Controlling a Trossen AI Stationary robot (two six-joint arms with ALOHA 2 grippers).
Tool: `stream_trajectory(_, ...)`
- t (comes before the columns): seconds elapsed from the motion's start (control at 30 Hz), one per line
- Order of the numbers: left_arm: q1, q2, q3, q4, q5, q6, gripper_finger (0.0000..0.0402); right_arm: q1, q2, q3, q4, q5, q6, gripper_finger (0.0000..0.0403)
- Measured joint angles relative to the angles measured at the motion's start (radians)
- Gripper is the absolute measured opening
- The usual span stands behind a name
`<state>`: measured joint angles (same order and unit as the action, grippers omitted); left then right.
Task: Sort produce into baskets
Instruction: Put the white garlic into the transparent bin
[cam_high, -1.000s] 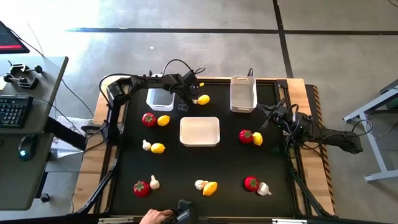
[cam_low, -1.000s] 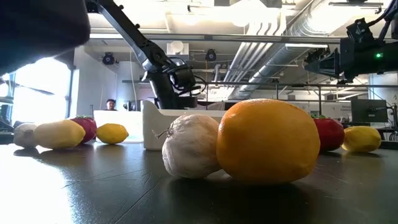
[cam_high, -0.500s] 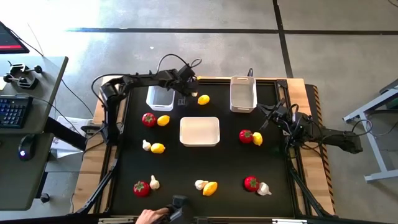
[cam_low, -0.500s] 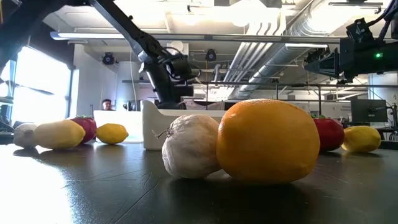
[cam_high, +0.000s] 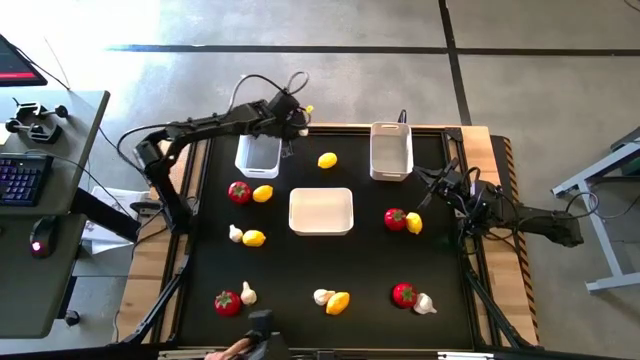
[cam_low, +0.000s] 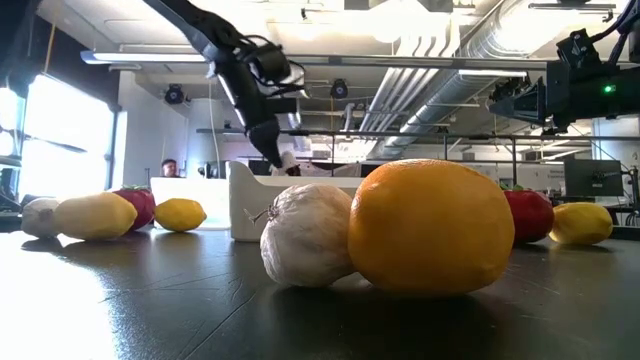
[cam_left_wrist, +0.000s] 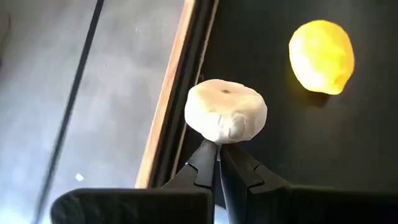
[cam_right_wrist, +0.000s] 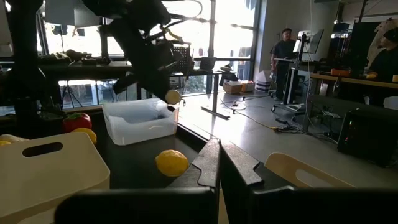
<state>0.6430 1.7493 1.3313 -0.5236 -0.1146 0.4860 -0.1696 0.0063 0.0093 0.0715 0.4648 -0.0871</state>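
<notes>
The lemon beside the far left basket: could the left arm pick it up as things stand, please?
Probably not yet: the left hand, raised at the table's far edge, is shut on a garlic bulb; the lemon itself lies unobstructed nearby.

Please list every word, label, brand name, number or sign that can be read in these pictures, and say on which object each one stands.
No readable text: none shows on the produce, on the baskets, on the table or on the arms.
The red screen at the high view's left edge: too small to read.
The monitors in the room behind: too blurred to read.
</notes>
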Motion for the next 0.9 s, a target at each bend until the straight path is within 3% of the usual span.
stream_trajectory(0.33,0.126,-0.179,-0.237,0.005,-0.007,-0.218,0.0000,0.000,0.000,0.000,0.000,0.000,0.000,0.0000)
stream_trajectory(0.57,0.195,-0.133,-0.273,-0.002,-0.007,-0.256,0.0000,0.000,0.000,0.000,0.000,0.000,0.000,0.0000)
stream_trajectory(0.9,0.243,-0.022,-0.273,-0.004,-0.004,-0.197,0.0000,0.000,0.000,0.000,0.000,0.000,0.000,0.0000)
